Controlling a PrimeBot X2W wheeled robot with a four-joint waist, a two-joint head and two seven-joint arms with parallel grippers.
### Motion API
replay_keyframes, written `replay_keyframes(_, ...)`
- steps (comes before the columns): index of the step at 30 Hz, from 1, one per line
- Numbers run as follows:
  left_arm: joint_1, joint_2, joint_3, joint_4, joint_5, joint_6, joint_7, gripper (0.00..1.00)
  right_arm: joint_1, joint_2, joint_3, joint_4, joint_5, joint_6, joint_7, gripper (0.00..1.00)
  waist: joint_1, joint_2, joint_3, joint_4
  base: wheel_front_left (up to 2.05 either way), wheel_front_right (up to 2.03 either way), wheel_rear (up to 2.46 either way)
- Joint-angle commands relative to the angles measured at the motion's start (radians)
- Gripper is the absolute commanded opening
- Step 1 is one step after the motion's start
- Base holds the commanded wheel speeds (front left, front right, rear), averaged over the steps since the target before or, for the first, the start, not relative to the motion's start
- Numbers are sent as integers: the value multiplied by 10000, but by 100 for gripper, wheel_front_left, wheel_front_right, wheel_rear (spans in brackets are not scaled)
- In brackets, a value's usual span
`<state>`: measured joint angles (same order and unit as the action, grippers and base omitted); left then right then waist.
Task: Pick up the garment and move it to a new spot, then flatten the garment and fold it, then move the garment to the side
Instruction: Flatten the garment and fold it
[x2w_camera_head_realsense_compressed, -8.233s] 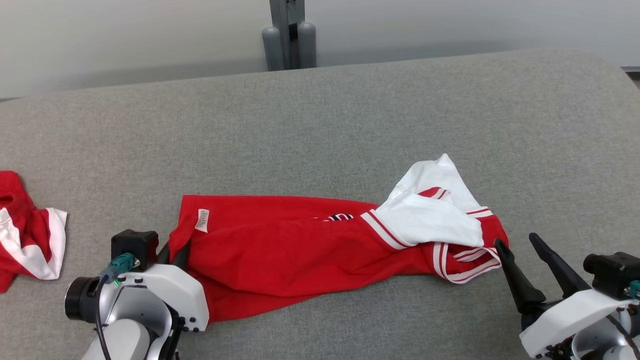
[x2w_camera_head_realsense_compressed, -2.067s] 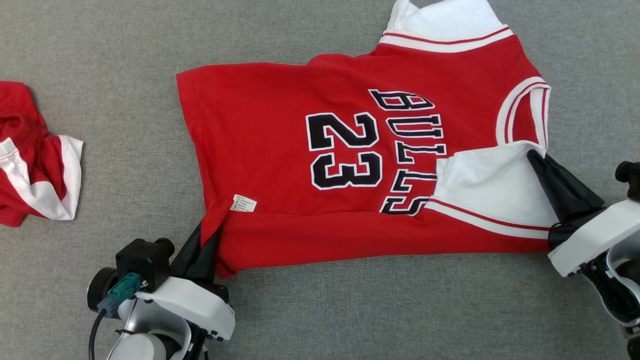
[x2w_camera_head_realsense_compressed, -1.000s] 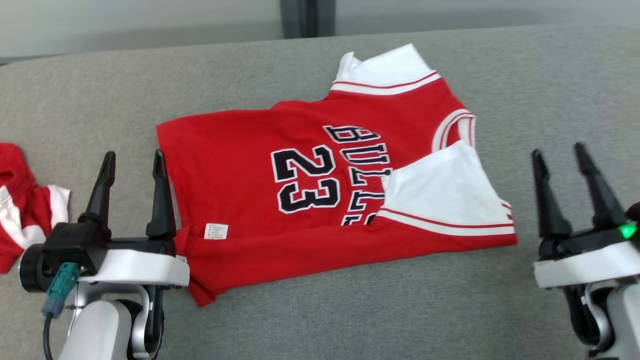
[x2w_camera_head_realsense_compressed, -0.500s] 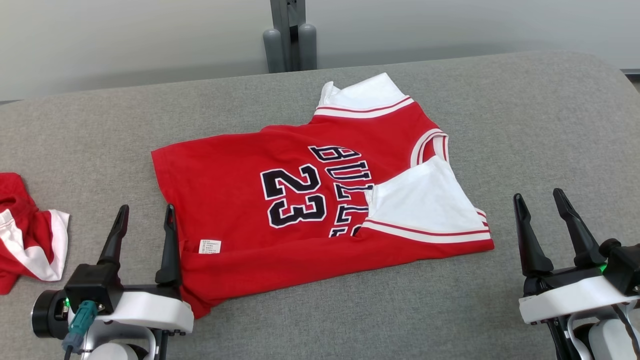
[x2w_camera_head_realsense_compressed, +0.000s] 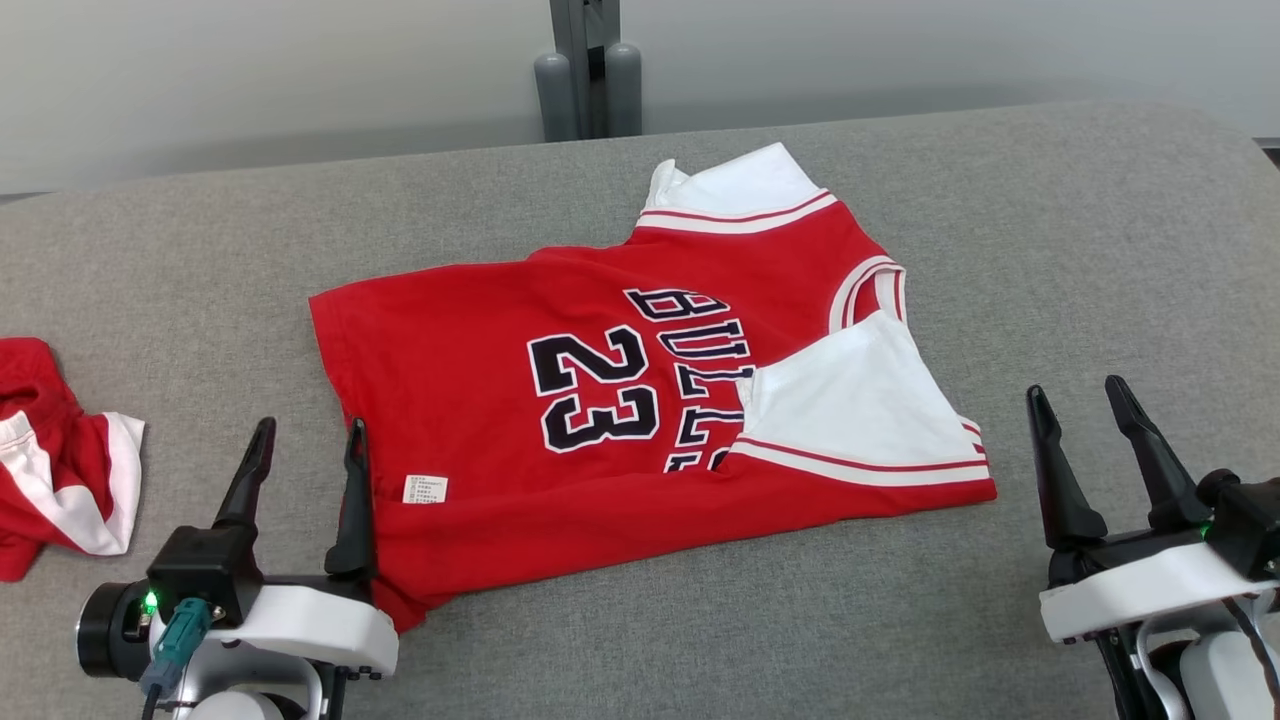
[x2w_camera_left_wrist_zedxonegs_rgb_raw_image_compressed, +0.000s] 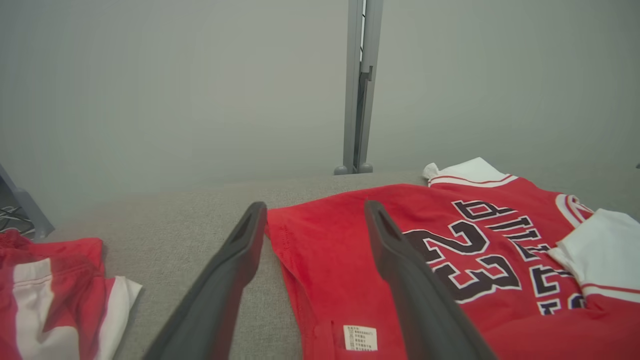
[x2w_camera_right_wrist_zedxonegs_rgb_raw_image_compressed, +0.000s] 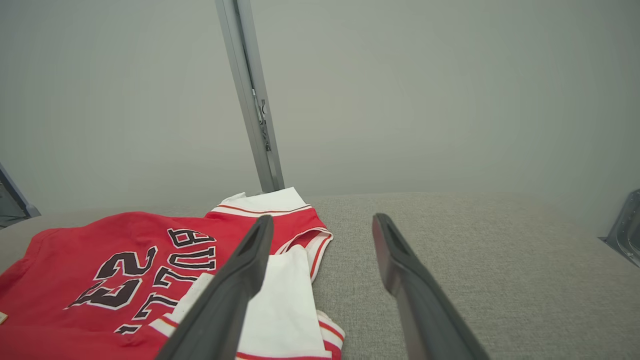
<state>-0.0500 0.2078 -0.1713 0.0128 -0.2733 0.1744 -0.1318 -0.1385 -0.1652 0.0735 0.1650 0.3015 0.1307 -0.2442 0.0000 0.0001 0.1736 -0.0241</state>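
The garment (x2w_camera_head_realsense_compressed: 480, 390) is a red jersey with "BULLS 23" in black letters and white sleeves. It lies spread on the grey padded table (x2w_camera_head_realsense_compressed: 1050, 240), with its near white sleeve folded over the chest; it also appears in the left wrist view (x2w_camera_left_wrist_zedxonegs_rgb_raw_image_compressed: 340, 260) and the right wrist view (x2w_camera_right_wrist_zedxonegs_rgb_raw_image_compressed: 70, 250). My left gripper (x2w_camera_head_realsense_compressed: 308, 440) stands open at the jersey's near-left hem corner, its fingers (x2w_camera_left_wrist_zedxonegs_rgb_raw_image_compressed: 240, 260) above the cloth edge, holding nothing. My right gripper (x2w_camera_head_realsense_compressed: 1078, 398) stands open just right of the near white sleeve (x2w_camera_head_realsense_compressed: 850, 400), empty.
A second red-and-white garment (x2w_camera_head_realsense_compressed: 50, 460) lies crumpled at the table's left edge. A grey metal post (x2w_camera_head_realsense_compressed: 585, 60) rises behind the far edge of the table, against a plain wall. Bare grey surface extends right of the jersey.
Both grippers have let go of the jersey and stand open and raised. The head camera has risen, so the whole view has shifted. The jersey lies flat and still.
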Motion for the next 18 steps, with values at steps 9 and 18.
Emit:
replay_keyframes(9, -194, -257, -381, 462, -228, -105, 279, 100, -619, -244, 190, 1032, 282, 2, 410, 100, 0, -1, 780, 330, 0, 0, 0)
replay_keyframes(18, -284, -654, -521, 1640, -744, -407, 110, 100, -1219, -367, 732, 2359, 763, 2, 345, 100, 0, -1, 1578, 597, 0, 0, 0)
